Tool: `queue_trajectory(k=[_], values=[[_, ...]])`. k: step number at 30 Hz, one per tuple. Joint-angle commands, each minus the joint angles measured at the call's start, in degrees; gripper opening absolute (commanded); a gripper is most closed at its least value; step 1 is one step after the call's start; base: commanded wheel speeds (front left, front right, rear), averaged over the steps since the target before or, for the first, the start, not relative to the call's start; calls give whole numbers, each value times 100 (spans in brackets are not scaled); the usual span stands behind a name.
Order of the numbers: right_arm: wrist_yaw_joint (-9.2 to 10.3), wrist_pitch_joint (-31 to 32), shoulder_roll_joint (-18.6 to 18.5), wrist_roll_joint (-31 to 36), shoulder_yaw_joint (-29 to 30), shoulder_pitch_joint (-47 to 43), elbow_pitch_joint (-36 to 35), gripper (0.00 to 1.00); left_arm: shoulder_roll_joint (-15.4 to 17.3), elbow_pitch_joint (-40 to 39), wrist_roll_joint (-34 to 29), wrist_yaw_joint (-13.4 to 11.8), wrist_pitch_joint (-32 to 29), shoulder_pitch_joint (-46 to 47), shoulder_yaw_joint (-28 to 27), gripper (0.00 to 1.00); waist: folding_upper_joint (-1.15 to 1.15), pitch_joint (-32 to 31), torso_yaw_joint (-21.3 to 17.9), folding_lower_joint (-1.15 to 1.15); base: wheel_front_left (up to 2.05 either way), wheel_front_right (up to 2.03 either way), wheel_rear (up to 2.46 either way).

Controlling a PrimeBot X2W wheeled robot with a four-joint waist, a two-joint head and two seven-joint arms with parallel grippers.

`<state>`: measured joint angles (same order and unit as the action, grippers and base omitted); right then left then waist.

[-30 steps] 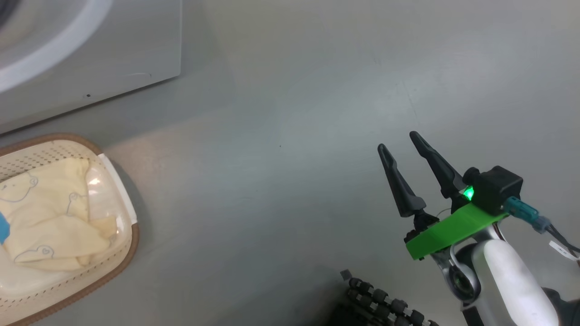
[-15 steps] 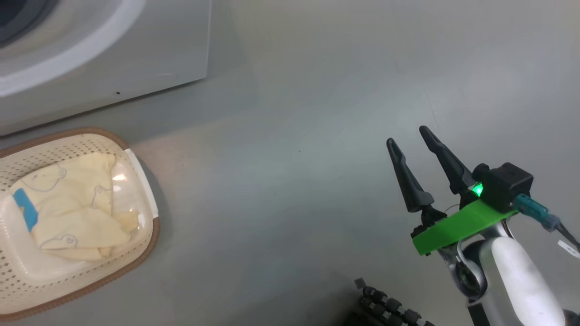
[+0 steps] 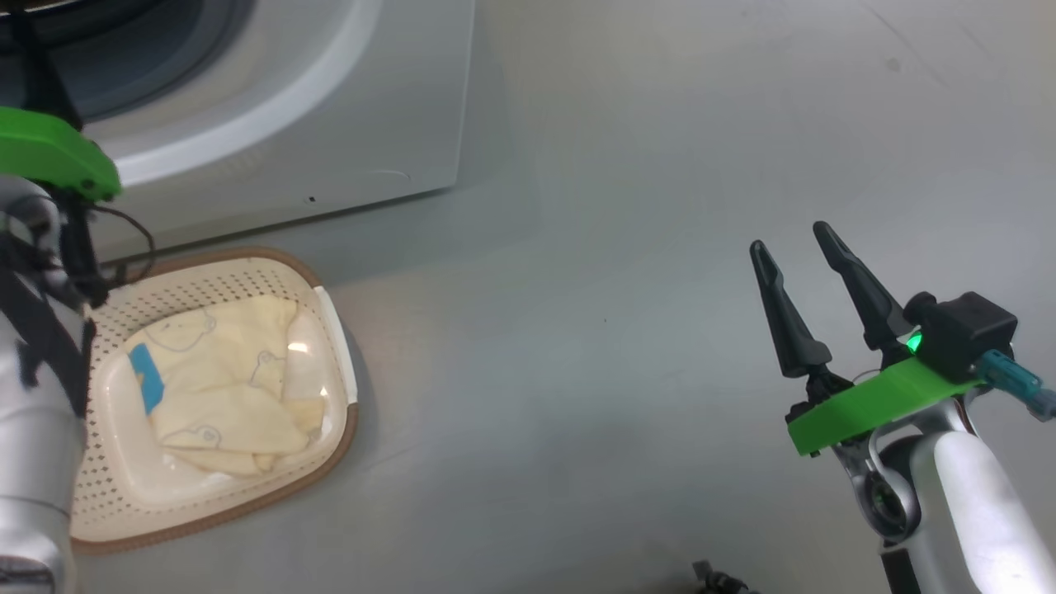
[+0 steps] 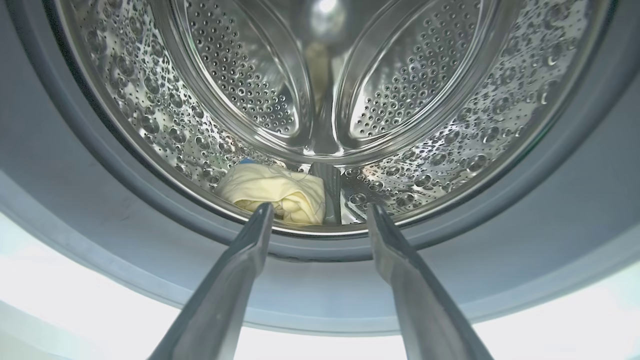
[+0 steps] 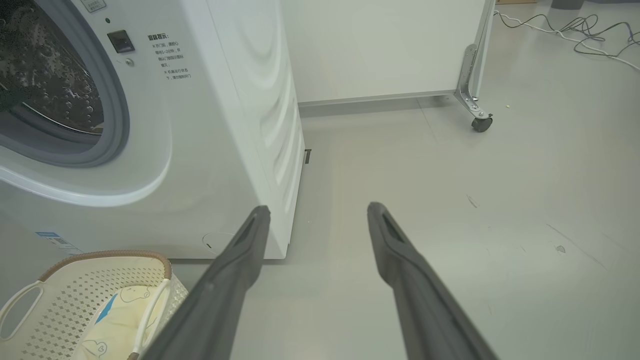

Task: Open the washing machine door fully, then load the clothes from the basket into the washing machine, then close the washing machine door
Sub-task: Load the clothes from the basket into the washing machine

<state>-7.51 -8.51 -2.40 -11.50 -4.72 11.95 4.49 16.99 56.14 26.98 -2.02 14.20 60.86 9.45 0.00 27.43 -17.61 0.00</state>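
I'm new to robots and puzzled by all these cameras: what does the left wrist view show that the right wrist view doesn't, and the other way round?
The left wrist view adds the deep inside of the steel drum, where one cream-yellow garment lies at the bottom, beyond the open left gripper.

The right wrist view adds the basket with clothes in it, by the washing machine. It also adds a caster, cables and the open right gripper.

Both share the machine's open mouth, with its grey gasket and drum.
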Motion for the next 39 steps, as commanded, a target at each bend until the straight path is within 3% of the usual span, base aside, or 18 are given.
queue_trajectory(k=[1,10,19,29,39], values=[[2,26,-48,44,-15,-93,-203,100,188,-387,-85,-67,76,-150,-135,100,0,-241,190,0,0,0,0],[2,327,-48,293,308,-478,-403,100,-288,-2522,-518,-502,79,-2607,-380,100,0,-1043,635,0,0,0,0],[2,640,-86,486,441,-839,-583,100,-497,-3884,-779,-879,79,-4378,-555,100,0,-1764,980,0,0,0,0],[2,891,-209,498,394,-1097,-750,100,-635,-4529,-809,-1109,28,-5524,-509,100,0,-2289,1242,0,0,0,0],[2,973,-191,491,359,-1213,-833,100,-648,-4798,-822,-1172,-126,-5781,-376,100,0,-2368,1346,0,0,0,0]])
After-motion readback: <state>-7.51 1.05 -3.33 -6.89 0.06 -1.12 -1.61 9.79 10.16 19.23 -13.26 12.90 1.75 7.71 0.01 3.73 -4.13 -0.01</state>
